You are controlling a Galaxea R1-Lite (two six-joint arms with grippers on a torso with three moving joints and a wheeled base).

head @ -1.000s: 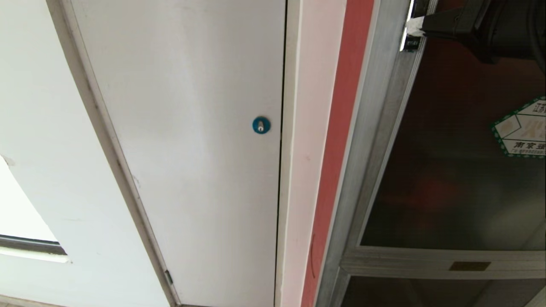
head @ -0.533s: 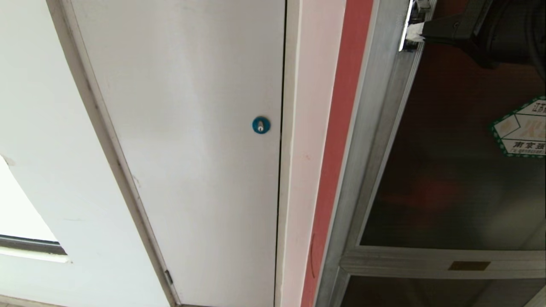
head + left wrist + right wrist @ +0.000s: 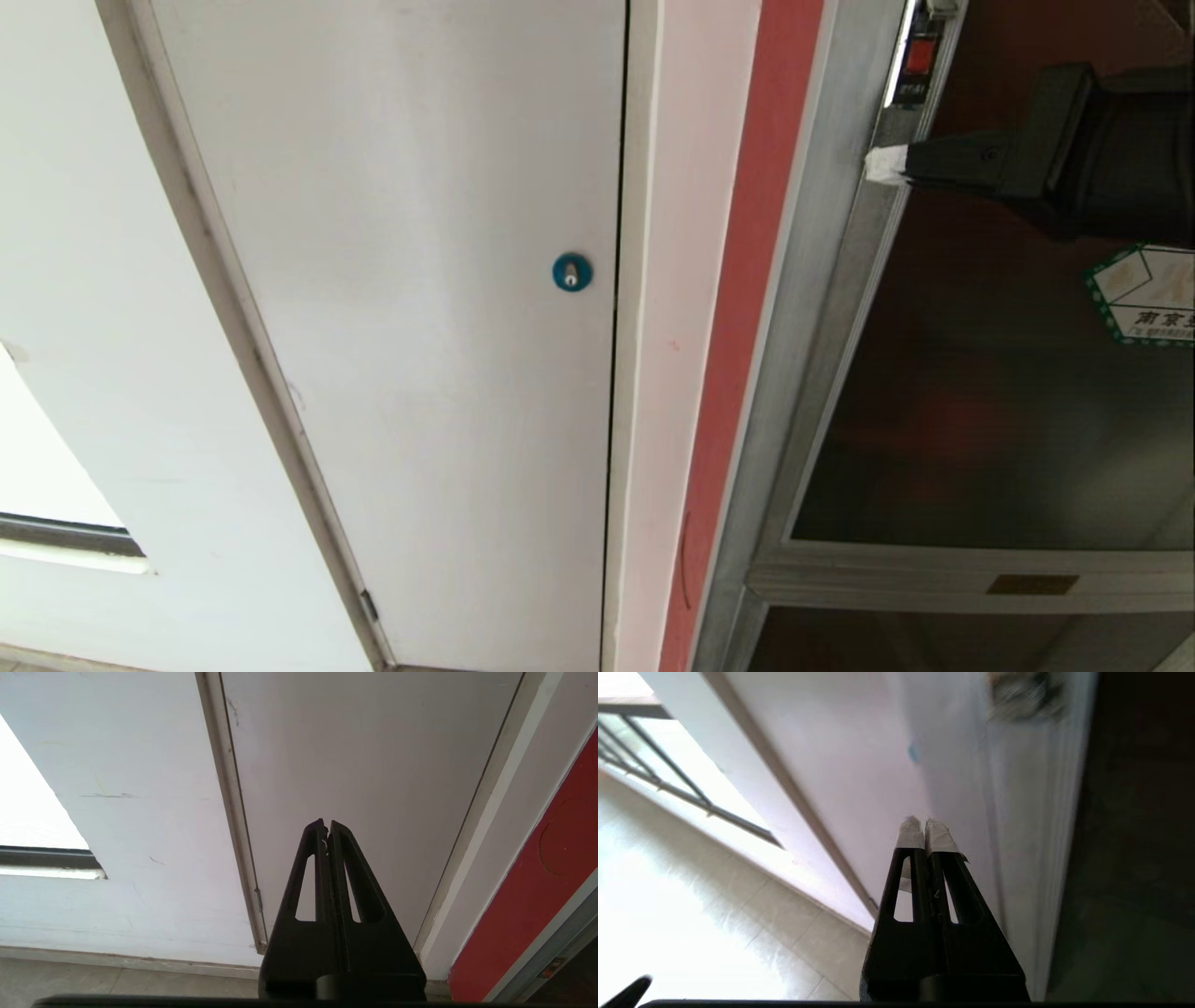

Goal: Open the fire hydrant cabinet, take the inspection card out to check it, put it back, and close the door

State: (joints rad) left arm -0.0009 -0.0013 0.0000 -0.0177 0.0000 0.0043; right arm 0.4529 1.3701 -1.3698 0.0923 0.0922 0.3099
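The fire hydrant cabinet's brushed aluminium frame (image 3: 822, 280) runs down the right of the head view. Its door (image 3: 990, 411), dark tinted glass with a green-and-white hexagonal sticker (image 3: 1144, 294), looks closed. A small red latch (image 3: 920, 56) sits at the top of the door's left edge. My right gripper (image 3: 882, 164) is shut with nothing in it, its white-taped tips at the door's edge just below the latch. From the right wrist, that gripper (image 3: 924, 823) points along the pale frame (image 3: 1017, 835). The left gripper (image 3: 326, 823) is shut and parked low. The inspection card is out of view.
A white panel door (image 3: 420, 280) with a round blue lock (image 3: 571, 273) fills the middle. A red strip (image 3: 738, 327) borders the cabinet. A lower dark glass panel (image 3: 934, 639) sits beneath the door. A window (image 3: 682, 779) and tiled floor (image 3: 691, 914) lie left.
My right gripper has dropped from the latch to a spot just below it on the door's edge, uncovering the red latch. The left arm has not moved.
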